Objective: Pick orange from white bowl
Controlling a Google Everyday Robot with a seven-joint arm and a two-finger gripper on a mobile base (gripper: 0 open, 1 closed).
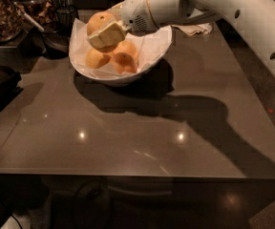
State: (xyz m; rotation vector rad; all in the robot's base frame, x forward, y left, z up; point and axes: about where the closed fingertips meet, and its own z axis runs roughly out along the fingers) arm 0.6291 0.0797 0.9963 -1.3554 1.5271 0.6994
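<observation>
The dark glossy table (pixel 128 142) fills the lower frame, with small light glints and the arm's long shadow (pixel 209 123) running toward the lower right. Above centre, left of the middle, sits the white bowl (pixel 123 78) with its paper liner (pixel 152 44); three smaller fruits (pixel 124 63) lie inside. Over the bowl's left side, above those fruits, the gripper (pixel 102 30) is clamped on the orange (pixel 100 21), one pale finger (pixel 108 35) pressed across the fruit's lower front. The white arm (pixel 233 8) reaches in from the upper right. Behind it lies a crumpled napkin (pixel 195 29). Dark kitchenware (pixel 56 42) crowds the upper left.
</observation>
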